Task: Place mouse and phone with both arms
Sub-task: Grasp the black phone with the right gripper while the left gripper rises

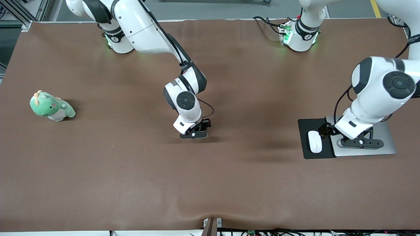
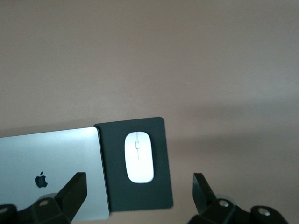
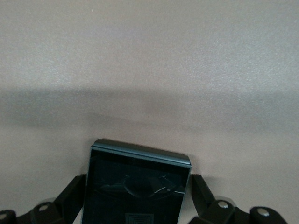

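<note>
The right tool (image 1: 194, 133) sits low over the middle of the tabletop (image 1: 131, 180) with the phone (image 3: 136, 184) between its fingers (image 3: 70, 196). In the right wrist view both fingers flank the phone's side edges; whether they press it or just bracket it is hard to tell from that angle, and the phone itself is hidden under the tool in the front view. The phone's long axis runs along the tool's line of sight, with bare tabletop ahead of it.

The left tool (image 1: 361, 143) hangs over the silver laptop (image 1: 387, 144) at the left arm's end of the tabletop, fingers spread and holding nothing. The mouse (image 1: 315, 141) already lies on the black mat (image 1: 306, 126), which touches the laptop's edge on the side toward the right arm. Its long axis runs parallel to that laptop edge.

By my reading the mouse is placed and the phone is what remains. The left arm is nearer the mat, but the right arm is at the phone. Open tabletop surrounds the right tool on every side; the green plush toy (image 1: 52, 106) lies well apart, toward the right arm's end.
</note>
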Robot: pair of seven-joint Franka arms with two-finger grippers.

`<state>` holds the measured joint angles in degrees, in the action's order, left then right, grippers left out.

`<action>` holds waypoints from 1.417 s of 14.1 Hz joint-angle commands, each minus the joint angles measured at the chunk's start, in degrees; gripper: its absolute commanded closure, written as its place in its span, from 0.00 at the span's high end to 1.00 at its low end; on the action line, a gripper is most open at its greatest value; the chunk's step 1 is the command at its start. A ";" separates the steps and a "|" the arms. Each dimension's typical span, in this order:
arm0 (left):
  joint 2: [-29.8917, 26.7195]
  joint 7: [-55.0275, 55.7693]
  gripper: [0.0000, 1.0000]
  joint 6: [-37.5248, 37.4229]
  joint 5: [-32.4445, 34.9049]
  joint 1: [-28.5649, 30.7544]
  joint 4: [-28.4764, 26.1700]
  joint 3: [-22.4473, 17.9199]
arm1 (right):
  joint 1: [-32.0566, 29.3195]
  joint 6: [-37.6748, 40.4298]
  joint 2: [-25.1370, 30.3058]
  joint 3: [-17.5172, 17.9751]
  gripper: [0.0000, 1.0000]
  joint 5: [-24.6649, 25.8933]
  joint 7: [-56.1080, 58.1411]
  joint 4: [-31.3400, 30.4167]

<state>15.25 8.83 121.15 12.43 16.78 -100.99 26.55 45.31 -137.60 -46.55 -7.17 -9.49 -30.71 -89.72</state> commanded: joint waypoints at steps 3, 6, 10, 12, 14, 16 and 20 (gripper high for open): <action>-2.06 -0.92 1.00 -12.94 -3.46 0.80 8.61 3.59 | 2.48 -0.48 1.10 -0.73 0.00 -0.01 -6.06 -1.24; -5.49 -0.92 1.00 -14.36 -7.23 0.28 9.66 3.08 | 3.65 7.32 4.69 -5.05 0.00 1.14 -5.44 -0.36; -7.24 -1.10 1.00 -20.51 -7.59 -5.24 12.40 -1.47 | -2.76 17.35 13.04 -4.96 0.00 0.53 3.81 -0.54; -9.53 -1.18 1.00 -21.48 -9.96 -10.86 11.78 -7.53 | -4.96 19.12 16.12 -4.96 0.00 0.53 4.70 -0.63; -10.94 -1.71 1.00 -23.67 -10.76 -15.35 11.34 -11.32 | -7.59 22.10 19.81 -4.96 0.00 0.53 6.09 -0.80; -12.61 -1.80 1.00 -23.77 -10.85 -21.05 10.03 -16.68 | -11.98 26.14 23.94 -4.96 0.00 0.44 10.13 -1.07; -15.42 -3.11 1.00 -23.51 -12.51 -26.27 6.60 -22.50 | -22.70 34.14 30.80 -4.96 0.00 -0.97 20.15 -0.98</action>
<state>2.74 8.18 97.48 2.08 -8.35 -90.98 6.20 27.70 -106.05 -20.68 -13.37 -9.30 -14.89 -88.41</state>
